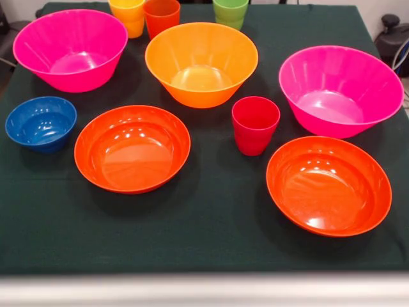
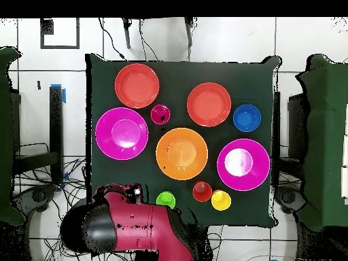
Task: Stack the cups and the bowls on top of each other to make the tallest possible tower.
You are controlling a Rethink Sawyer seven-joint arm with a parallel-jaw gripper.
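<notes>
Every piece stands alone and upright on the dark green cloth. The large orange bowl (image 1: pixel 201 64) (image 2: pixel 181 153) is in the middle. Two pink bowls (image 1: pixel 70 48) (image 1: pixel 340 89) flank it. Two shallow red-orange bowls (image 1: pixel 132 148) (image 1: pixel 328 185) sit nearer the front camera. The small blue bowl (image 1: pixel 40 123) (image 2: pixel 247 117) is at the left. The red cup (image 1: pixel 255 125) (image 2: pixel 160 114) stands between the orange bowl and the right pink bowl. The yellow cup (image 1: pixel 128 14), orange cup (image 1: pixel 162 14) and green cup (image 1: pixel 230 11) line the far edge. The gripper itself does not show in the front view.
The red and black arm (image 2: pixel 129 224) is drawn back at the robot's side of the table, high over the cloth's edge near the green cup (image 2: pixel 166 200). Cables lie on the tiled floor around the table (image 2: pixel 102 75).
</notes>
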